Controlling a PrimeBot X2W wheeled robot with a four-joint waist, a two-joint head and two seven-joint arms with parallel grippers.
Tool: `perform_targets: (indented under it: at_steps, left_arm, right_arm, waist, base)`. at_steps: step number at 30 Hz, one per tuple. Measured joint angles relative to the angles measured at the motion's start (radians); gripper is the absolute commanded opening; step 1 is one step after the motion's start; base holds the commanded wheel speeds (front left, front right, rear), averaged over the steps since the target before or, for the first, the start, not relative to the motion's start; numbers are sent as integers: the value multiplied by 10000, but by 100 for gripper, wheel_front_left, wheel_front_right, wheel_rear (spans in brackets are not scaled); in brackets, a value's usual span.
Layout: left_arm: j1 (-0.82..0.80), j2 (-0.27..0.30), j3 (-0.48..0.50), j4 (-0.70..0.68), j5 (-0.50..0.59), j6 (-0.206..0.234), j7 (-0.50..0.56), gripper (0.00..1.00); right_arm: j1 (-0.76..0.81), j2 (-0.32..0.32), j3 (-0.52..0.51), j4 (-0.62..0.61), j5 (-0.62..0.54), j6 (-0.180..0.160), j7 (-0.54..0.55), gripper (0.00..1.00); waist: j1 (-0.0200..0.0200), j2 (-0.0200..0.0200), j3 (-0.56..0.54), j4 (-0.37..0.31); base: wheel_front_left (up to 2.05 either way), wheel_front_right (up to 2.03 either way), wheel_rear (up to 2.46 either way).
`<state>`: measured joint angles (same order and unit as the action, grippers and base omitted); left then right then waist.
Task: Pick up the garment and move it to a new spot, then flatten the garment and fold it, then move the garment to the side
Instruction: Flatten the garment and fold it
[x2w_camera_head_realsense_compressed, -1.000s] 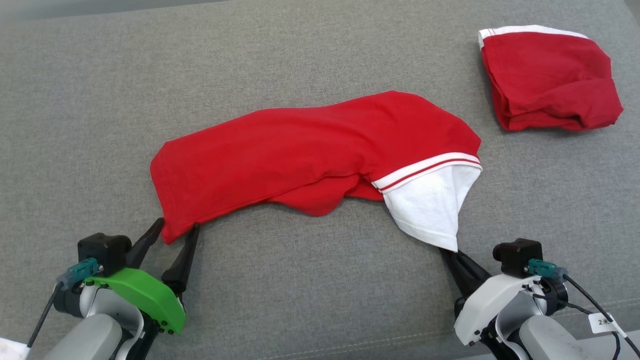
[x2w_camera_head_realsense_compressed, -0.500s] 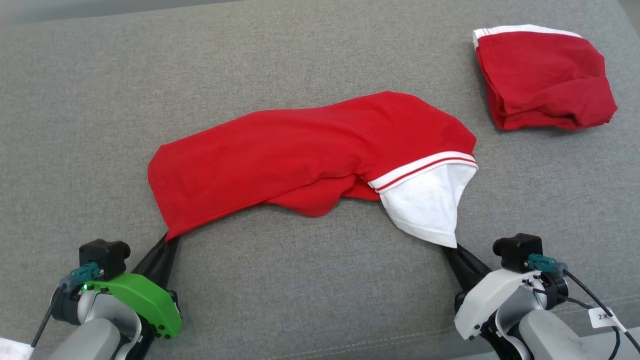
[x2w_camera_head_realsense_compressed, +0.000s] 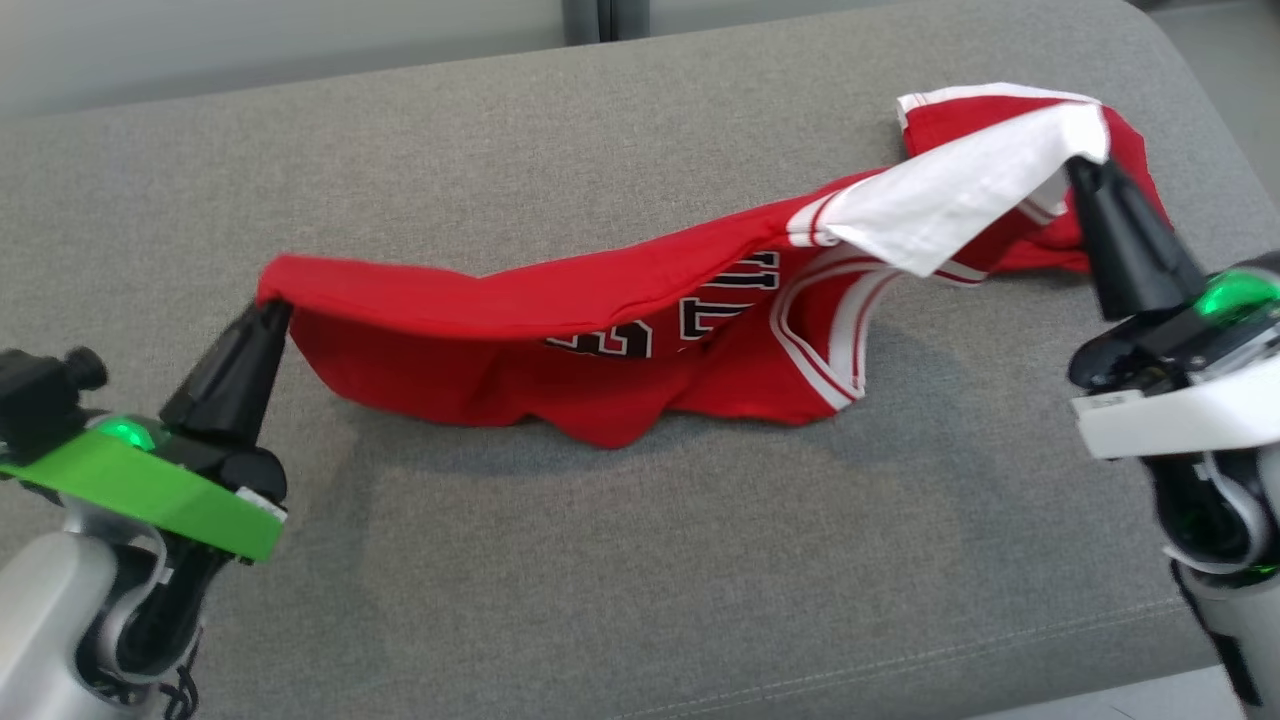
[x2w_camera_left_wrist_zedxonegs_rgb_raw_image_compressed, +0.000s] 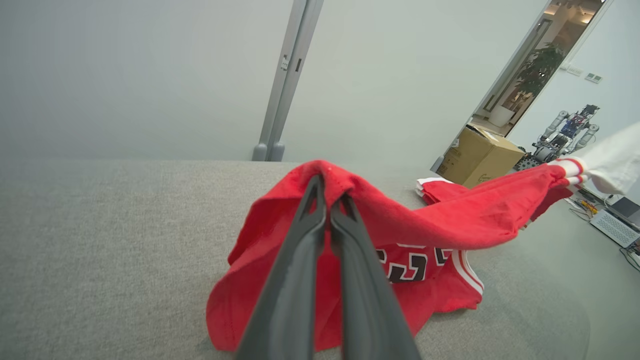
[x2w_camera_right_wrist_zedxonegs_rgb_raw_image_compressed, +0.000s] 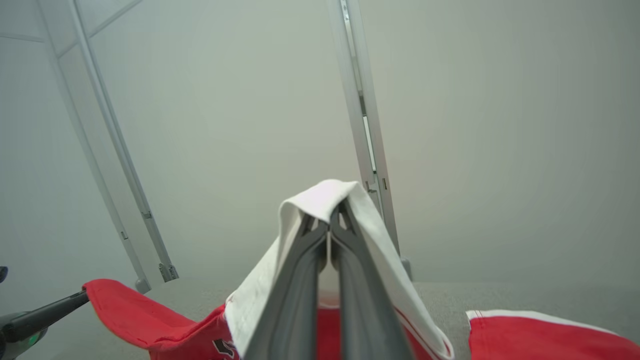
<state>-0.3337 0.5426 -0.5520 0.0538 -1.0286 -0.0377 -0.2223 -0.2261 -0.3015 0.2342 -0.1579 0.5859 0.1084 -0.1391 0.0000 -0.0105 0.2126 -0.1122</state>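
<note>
Left gripper (x2w_camera_head_realsense_compressed: 272, 310), right gripper (x2w_camera_head_realsense_compressed: 1082, 168) on garment (x2w_camera_head_realsense_compressed: 600, 298) edges

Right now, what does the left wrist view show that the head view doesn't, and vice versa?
Left wrist view adds the room behind: a cardboard box and another robot by a doorway. Head view adds the right gripper, shut on a white corner of the red jersey, plus the white-trimmed neckline. Both share the left gripper shut on the jersey's red corner, the cloth sagging onto the grey cushion, and the black lettering.
</note>
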Motion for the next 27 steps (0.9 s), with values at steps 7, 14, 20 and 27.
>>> perform_targets:
  at_steps: [7,14,20,27]
  left_arm:
    - [-7,1559,1256,-3898,-1028,-199,426,0]
    - [-486,3064,2307,-5971,-2445,945,2357,0]
    - [-1986,3607,2086,-4142,-3141,1354,4255,0]
    - [-5078,2734,1492,-2163,-1630,1402,4619,0]
  right_arm:
    - [2,-1246,-1829,-3864,1200,54,301,0]
    - [-144,-2123,-3313,-4727,2899,-506,2245,0]
    - [-2020,-2245,-2650,-2769,3555,-1051,3712,0]
    - [-6522,-1131,-1948,-926,2481,-2433,3910,0]
  waist:
    - [0,0,-329,-301]
    - [0,0,-28,-451]
    - [0,0,624,-297]
    - [1,0,1496,1]
  base:
    - [0,0,0]
    - [0,0,0]
    - [0,0,0]
    - [0,0,0]
